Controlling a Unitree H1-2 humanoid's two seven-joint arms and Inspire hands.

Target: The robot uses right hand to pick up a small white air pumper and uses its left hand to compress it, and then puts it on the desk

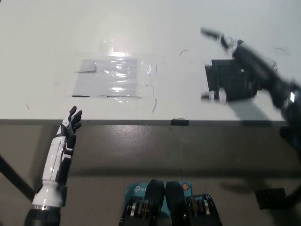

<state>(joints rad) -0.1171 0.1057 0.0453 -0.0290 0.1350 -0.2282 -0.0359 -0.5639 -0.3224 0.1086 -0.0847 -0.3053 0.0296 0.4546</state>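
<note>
Right robot hand [225,42], blurred over the table's [42,52] right side near a black patch [230,80]; its grip is open, and the pump lies on the table. Left robot hand [70,125] waits open below the front edge. Judged step: withdrawing after releasing the pump.

Single head view only, looking steeply down from above the near edge of the surface [42,28]. Takes in the surface across the upper half of the frame and the floor [141,146] across the lower half, from moderately far. No second view to overlap with.
</note>
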